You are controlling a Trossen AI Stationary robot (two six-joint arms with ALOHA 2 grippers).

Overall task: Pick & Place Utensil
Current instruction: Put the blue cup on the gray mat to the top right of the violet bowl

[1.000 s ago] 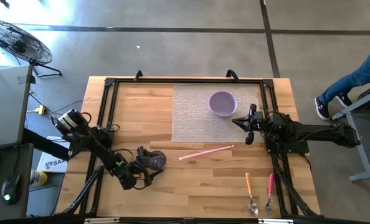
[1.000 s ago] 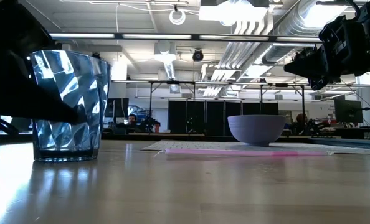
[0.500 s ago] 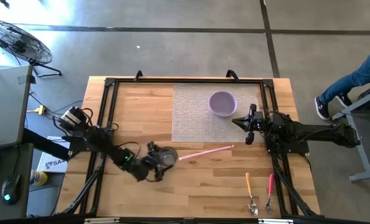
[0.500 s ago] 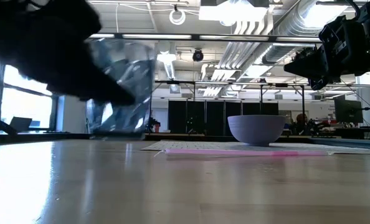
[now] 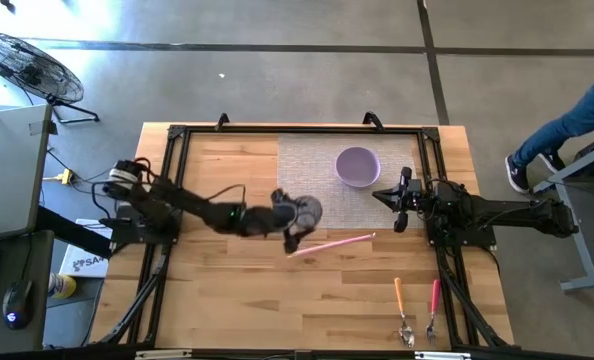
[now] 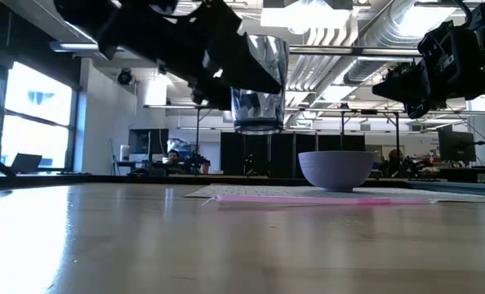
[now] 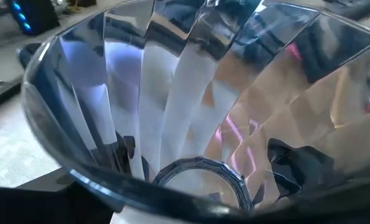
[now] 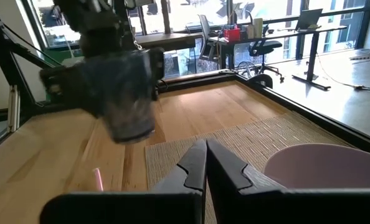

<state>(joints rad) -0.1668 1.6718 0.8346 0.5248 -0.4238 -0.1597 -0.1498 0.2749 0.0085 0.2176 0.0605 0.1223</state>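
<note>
A clear faceted glass [image 5: 305, 211] hangs in the air over the near left corner of the grey woven mat [image 5: 317, 160], with my left gripper [image 5: 293, 220] shut on it. In the low view the glass [image 6: 259, 86] is well above the tabletop. A pink stick [image 5: 330, 244] lies flat on the wood just near of the mat. An orange-handled spoon [image 5: 401, 305] and a pink-handled fork [image 5: 434, 305] lie at the near right. My right gripper [image 5: 380, 194] waits shut beside the lilac bowl [image 5: 357, 166]. My left gripper has the glass between its two fingers, which stand against the outer wall [image 6: 238, 82] on opposite sides. The fingers [image 7: 79, 196] come roughly level from the table's left. The glass is upright, mouth up, and lifted clear of the table.
The bowl stands on the mat's far right part, close in front of my right gripper [image 8: 205, 163]. A black frame [image 5: 167, 190] runs around the wooden table. A person's leg [image 5: 567, 130] shows beyond the table's right edge.
My left gripper has carried the glass up off the near left of the table and toward the right and far edges. The glass stays upright and now hangs over the mat's near left corner.
</note>
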